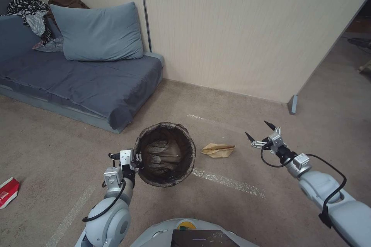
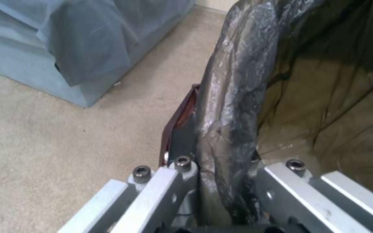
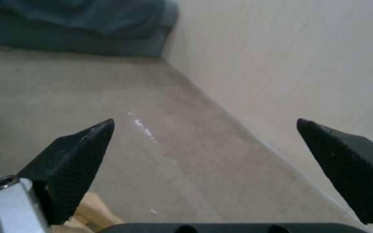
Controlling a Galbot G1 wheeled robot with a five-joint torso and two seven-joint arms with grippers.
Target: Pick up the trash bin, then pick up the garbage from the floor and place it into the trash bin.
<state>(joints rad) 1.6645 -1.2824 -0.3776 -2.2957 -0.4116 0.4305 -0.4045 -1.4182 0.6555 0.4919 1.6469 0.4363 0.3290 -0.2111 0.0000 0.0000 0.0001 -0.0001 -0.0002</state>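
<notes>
Bin (image 1: 166,154) hangs off the floor, rim pinched in your left gripper (image 1: 135,160). Bin step done. Right gripper (image 1: 261,132) hovers spread wide, empty, beside tan paper (image 1: 218,149); next, lower squarely onto it.

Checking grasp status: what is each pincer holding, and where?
Left pincer clamps the trash bin at its liner-wrapped rim; right pincer is open, empty.

The trash bin (image 1: 166,154) is in the middle of the floor (image 1: 239,216), paper (image 1: 218,149) just right, sofa (image 1: 77,81) behind left.
</notes>
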